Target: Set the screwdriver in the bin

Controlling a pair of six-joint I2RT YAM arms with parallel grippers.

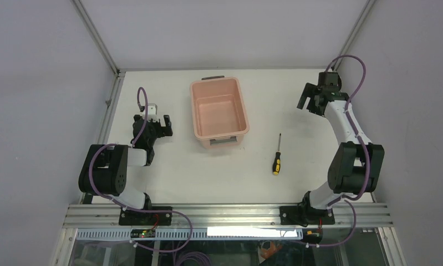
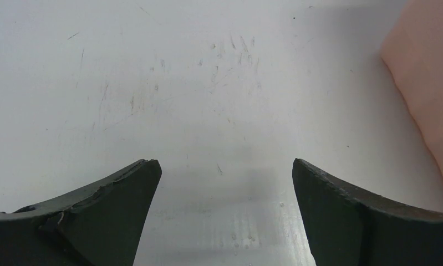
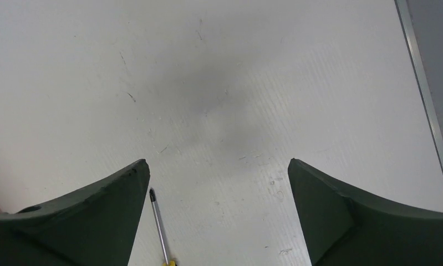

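I have the screwdriver (image 1: 277, 153) lying flat on the table (image 1: 235, 183), to the right of the bin (image 1: 192, 108) and well apart from it, so nothing of the task is done yet. In the top view its long axis runs almost straight from near to far. The yellow-and-black handle is toward the arm bases, and the thin shaft points away and leans a touch to the right. The right gripper (image 1: 309, 107) is clearly the nearer one. It hangs over bare table beyond the tip and off to the right, with its jaws standing wide apart and nothing between them. From the right wrist camera I see only the shaft and tip, plus a sliver of yellow at the bottom edge, just beside the finger on the frame's left. So the tool sits below and behind where the jaws now point, not between them. I judge the coming move to be a pull back toward the bases and a little leftward. The wrist is already turned so the jaws close across the shaft or handle rather than along it. The left gripper (image 1: 159, 124) is on the left side of the bin, jaws also apart and empty, with the pink wall at the right of its view.
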